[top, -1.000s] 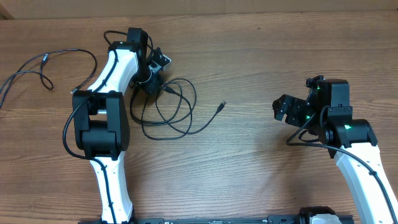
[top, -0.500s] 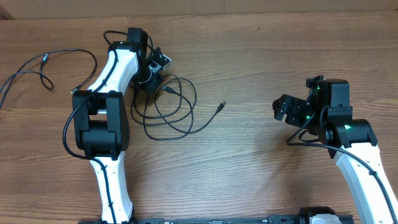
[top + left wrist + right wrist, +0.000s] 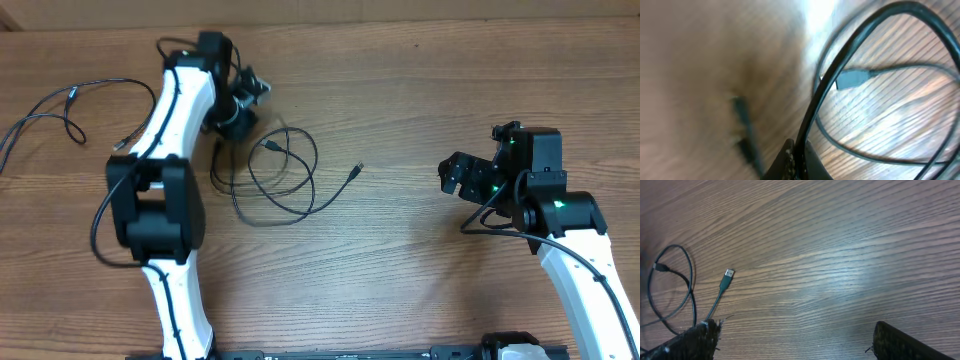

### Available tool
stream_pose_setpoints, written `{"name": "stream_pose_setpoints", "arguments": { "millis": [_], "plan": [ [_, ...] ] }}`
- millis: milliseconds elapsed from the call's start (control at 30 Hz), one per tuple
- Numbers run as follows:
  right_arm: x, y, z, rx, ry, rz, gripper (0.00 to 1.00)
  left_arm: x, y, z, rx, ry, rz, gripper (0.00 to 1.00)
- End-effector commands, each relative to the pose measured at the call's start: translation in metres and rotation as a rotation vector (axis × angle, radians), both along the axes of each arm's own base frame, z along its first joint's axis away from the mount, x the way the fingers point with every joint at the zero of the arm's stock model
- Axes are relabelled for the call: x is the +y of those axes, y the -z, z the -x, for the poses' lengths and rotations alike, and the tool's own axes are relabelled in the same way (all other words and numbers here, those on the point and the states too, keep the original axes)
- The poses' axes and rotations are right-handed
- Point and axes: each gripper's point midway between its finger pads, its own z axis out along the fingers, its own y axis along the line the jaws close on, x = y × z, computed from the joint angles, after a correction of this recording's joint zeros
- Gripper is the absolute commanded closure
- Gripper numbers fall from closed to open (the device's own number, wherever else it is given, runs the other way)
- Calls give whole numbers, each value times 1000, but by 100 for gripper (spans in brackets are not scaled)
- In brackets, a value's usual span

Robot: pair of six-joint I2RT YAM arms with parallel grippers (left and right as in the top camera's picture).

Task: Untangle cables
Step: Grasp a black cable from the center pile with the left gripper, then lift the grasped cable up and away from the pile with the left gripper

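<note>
At the middle of the table (image 3: 400,270), nearer the left arm, a loose bunch of thin black cables (image 3: 275,182) lies in overlapping loops. Two small plug ends show on it: one plug (image 3: 270,146) inside the loops and a second plug (image 3: 357,169) lying out to the right on bare wood. How many cords make up the bunch cannot be told. Well apart, near the table's left edge, another black cord (image 3: 100,84) curves in an open arc, with two plug ends of its own visible. Two arms are in view. The left pincer (image 3: 232,118) sits at the top of the bunch, fingers pressed together on one strand; the left wrist view shows that strand rising from between them into a wide loop. The right pincer (image 3: 458,176) hovers over bare wood well to the right, fingers spread wide, holding nothing.
</note>
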Motion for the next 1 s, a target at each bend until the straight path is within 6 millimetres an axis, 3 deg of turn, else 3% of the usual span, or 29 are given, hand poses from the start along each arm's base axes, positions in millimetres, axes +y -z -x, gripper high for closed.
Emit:
{"name": "stream_pose_setpoints", "arguments": {
  "millis": [0, 167, 200, 433, 600, 700, 967],
  "plan": [
    [0, 2, 1, 4, -1, -4, 4, -3, -112, -13, -245, -7, 35, 96],
    [0, 2, 1, 2, -14, 4, 3, -13, -205, 0, -454, 18, 61, 96],
    [0, 2, 1, 3, -13, 4, 4, -18, -237, 8, -532, 31, 82, 96],
    [0, 2, 1, 3, -13, 4, 3, -44, -355, 48, -851, 135, 260, 96],
    [0, 2, 1, 3, -13, 4, 4, -63, -419, 80, -1028, 222, 402, 96],
    [0, 2, 1, 5, -13, 4, 3, -68, -447, 94, -1098, 223, 471, 96],
    [0, 3, 3, 12, -14, 5, 3, -69, -495, 118, -1201, 153, 610, 96]
  ]
}}
